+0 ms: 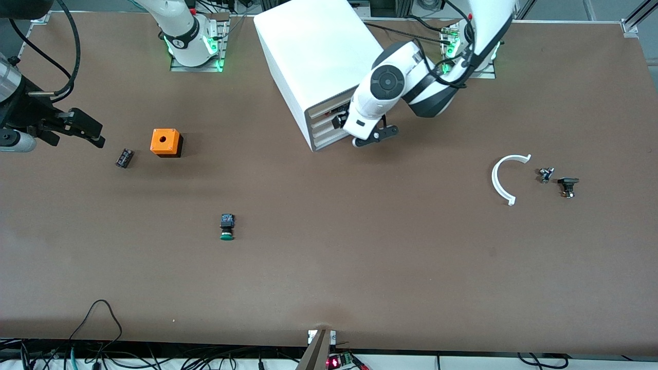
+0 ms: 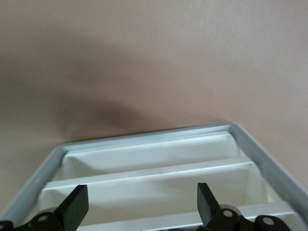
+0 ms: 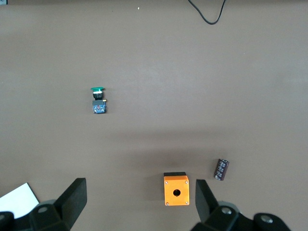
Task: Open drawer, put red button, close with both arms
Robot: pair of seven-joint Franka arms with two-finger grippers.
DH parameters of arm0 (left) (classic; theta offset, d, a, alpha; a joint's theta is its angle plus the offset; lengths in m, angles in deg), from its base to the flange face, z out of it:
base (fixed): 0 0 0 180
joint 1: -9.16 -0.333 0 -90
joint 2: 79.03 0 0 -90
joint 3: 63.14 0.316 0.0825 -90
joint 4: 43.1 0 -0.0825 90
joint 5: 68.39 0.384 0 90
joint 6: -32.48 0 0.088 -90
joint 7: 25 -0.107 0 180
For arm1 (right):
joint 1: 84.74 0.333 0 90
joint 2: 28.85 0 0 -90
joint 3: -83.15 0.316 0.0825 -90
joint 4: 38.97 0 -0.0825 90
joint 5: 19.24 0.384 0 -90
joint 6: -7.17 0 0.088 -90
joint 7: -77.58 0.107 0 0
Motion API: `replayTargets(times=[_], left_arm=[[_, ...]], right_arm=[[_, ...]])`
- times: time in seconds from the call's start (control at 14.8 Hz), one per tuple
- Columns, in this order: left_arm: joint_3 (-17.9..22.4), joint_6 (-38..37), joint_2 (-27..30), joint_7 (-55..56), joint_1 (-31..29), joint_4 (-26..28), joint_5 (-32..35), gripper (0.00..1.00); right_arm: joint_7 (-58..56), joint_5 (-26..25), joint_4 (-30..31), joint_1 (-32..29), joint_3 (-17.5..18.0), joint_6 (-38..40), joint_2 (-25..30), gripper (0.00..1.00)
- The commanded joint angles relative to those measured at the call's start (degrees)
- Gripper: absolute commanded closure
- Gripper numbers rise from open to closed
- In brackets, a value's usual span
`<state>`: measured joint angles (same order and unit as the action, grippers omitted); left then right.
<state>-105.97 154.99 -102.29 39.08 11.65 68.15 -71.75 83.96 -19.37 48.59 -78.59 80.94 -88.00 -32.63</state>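
Front view shows our left gripper (image 1: 360,134) at the cabinet (image 1: 313,61) front, fingers apart against the stacked drawer fronts (image 2: 149,175), all of which look pushed in. Our right gripper (image 1: 77,128), fingers spread and empty, hangs over the right arm's end of the table (image 1: 360,257), near the orange box (image 1: 165,142). We see the green button (image 1: 226,226); a red button shows in the cabinet front, by our left gripper.

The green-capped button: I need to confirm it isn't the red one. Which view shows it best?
The front view: the green-capped button lies alone on the table, green cap and dark body clear. The right wrist view shows it too, cap still green. The left wrist view shows only drawer fronts.
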Motion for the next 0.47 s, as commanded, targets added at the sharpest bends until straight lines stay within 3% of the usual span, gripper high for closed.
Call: replayTargets(times=[0.0, 0.41], left_arm=[[-0.7, -8.2, 1.4, -6.4, -4.7, -4.8, 1.8, 0.01], [-0.9, -23.9, 1.4, -16.1, -9.3, -17.1, 10.8, 0.01]], right_arm=[[-1.0, -0.2, -1.8, -0.2, 0.1, 1.6, -0.6, 0.0], [-0.9, -0.2, -1.8, -0.2, 0.2, 1.6, -0.5, 0.0]])
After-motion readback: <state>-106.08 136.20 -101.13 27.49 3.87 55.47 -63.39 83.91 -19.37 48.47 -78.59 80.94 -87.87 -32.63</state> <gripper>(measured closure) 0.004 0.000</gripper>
